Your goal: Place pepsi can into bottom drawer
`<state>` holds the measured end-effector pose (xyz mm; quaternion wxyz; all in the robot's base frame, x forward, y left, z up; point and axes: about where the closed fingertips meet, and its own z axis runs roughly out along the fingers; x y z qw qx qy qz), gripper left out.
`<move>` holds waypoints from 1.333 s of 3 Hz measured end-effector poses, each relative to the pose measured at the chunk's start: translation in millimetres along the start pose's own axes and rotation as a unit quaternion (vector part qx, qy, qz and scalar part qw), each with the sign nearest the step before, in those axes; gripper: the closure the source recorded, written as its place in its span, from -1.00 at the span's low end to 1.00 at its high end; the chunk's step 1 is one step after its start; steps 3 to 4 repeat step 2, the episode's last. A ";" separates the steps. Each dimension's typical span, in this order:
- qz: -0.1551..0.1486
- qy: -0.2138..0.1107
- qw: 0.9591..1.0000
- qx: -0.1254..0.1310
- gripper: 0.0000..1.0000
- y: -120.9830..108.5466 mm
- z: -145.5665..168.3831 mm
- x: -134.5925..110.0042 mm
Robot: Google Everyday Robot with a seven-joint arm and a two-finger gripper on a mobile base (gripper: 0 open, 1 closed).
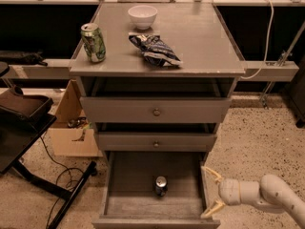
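Cylindrical pepsi can, silver top, upright on flat grey floor of open bottom drawer; cream curved-finger hand spread wide, empty, at its right wall.

Green can, white bowl, chip bag on cabinet top

White arm extends in from lower right.
Its gripper points left, fingers spread apart, empty.
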<state>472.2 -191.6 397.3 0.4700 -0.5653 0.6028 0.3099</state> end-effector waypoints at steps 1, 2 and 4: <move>-0.003 0.067 0.998 0.018 -1.00 17.2 -41.8 -46.6; -0.057 0.135 0.986 0.073 -1.00 12.9 -61.6 -115.0; -0.057 0.135 0.986 0.073 -1.00 12.9 -61.6 -115.0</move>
